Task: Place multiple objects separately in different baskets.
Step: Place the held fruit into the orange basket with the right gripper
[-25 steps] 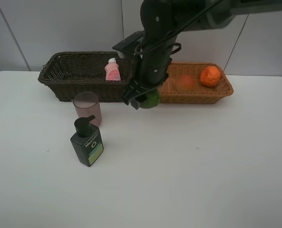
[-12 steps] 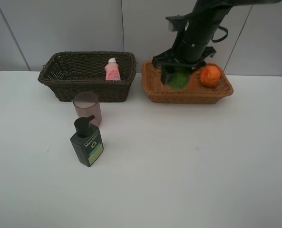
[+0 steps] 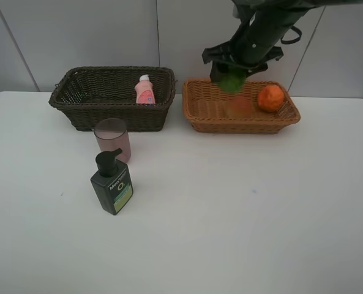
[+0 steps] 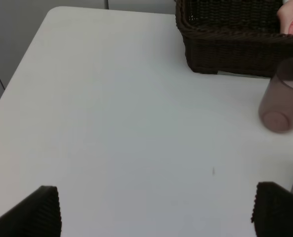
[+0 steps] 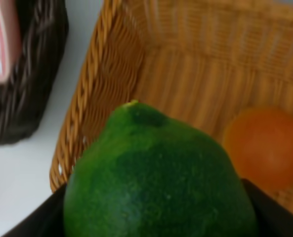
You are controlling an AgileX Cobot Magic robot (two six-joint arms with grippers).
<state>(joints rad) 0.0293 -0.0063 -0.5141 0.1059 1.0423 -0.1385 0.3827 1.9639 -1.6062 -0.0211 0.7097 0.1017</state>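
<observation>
Left of the shallow light orange-tan woven wicker basket (image 3: 242, 125) sits the deeper dark brown wicker basket (image 3: 111, 98). Above the tan basket's rear, the right gripper (image 3: 231, 78) clamps the green lime-like fruit (image 3: 232, 84). Inside the tan basket lie a round orange (image 3: 270, 98) and, seemingly, a blurred orange-red peach (image 3: 238, 105). The left gripper (image 4: 156, 217) gapes wide, empty.

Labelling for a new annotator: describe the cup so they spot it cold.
Find the dark brown basket at the back left of the white table. Right in front of it, on the table, stands the cup. It is see-through pink and open-topped, unlike the dark green pump bottle just nearer the camera.
</observation>
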